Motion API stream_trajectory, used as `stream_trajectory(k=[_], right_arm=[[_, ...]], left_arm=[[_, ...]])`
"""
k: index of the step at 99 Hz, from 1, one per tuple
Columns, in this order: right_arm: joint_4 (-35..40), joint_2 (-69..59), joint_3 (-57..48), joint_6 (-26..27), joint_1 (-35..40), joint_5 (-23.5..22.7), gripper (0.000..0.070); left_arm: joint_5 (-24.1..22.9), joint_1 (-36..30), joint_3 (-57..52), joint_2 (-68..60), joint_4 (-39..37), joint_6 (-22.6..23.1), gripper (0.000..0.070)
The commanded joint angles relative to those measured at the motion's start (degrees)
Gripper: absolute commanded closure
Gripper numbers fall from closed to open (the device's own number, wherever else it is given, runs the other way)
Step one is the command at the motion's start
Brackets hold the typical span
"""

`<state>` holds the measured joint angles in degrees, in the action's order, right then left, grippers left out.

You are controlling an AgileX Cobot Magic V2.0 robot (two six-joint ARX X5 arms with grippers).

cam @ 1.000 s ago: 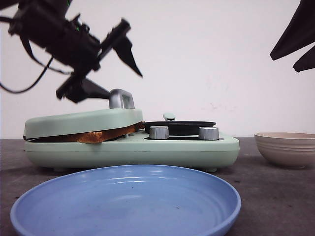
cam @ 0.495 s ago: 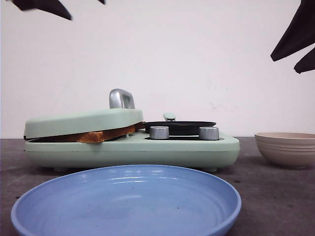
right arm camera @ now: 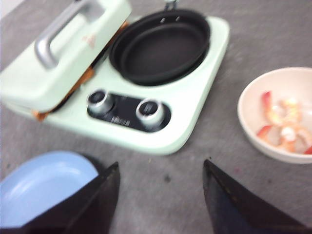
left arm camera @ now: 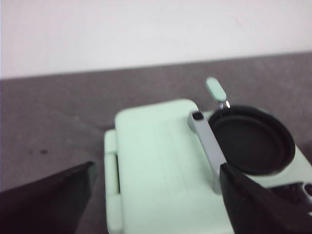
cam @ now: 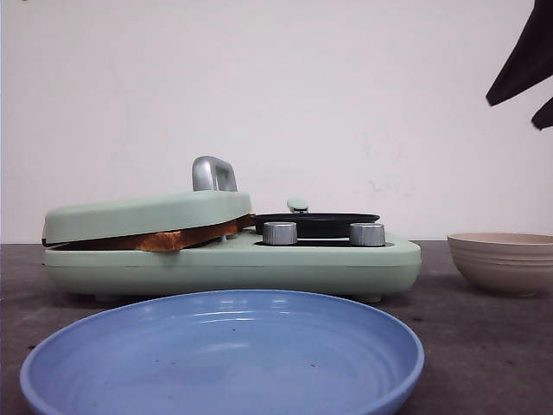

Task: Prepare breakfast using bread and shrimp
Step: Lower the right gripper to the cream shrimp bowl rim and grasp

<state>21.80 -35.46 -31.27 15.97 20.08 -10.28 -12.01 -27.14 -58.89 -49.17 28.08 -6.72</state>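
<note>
A blue plate (cam: 225, 354) lay nearest on the table (cam: 484, 346). Behind it stood the mint breakfast maker (cam: 233, 264), lid (cam: 147, 214) lowered onto the bread (cam: 173, 239), whose crust showed at the lid's edge. Its black pan (right arm camera: 161, 46) was bare. The shrimp (right arm camera: 285, 129) lay in the cream bowl (right arm camera: 248, 105) just beside. The left gripper (left arm camera: 156, 195) and right gripper (right arm camera: 161, 200) both hung released, grasping nothing.

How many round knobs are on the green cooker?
2. Both knobs sit side by side on the dark panel at the cooker's front edge, before the black pan: one nearer the closed lid, the other nearer the shrimp bowl.
</note>
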Motion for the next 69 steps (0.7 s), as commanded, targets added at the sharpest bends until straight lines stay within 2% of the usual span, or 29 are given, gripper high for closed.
stream_trajectory(k=[1, 17, 40, 56, 69], right_arm=[[-0.24, -0.87, -2.38, 1.18, -1.05, 0.2, 0.0382], [2.62, -5.88, -8.22, -1.66, -5.4, -0.28, 0.0382], [9.03, -20.09, -20.11, -5.51, -11.8, -0.85, 0.0381], [12.33, -31.45, -27.39, -5.35, -16.66, -1.01, 0.0381], [13.05, -39.26, -30.51, -3.37, -20.9, -4.04, 0.0381]], left_arm=[[-0.28, -0.2, 0.09, 1.16, -0.42, 0.92, 0.0282], [-0.46, -0.2, 3.48, 5.46, -0.61, 0.79, 0.0282], [-0.42, -0.26, 12.22, 12.81, -5.03, -4.59, 0.0281], [-0.7, -0.26, 17.46, 18.1, -9.07, -6.49, 0.0282], [-1.62, -0.26, 20.26, 20.76, -9.31, -6.88, 0.0281]])
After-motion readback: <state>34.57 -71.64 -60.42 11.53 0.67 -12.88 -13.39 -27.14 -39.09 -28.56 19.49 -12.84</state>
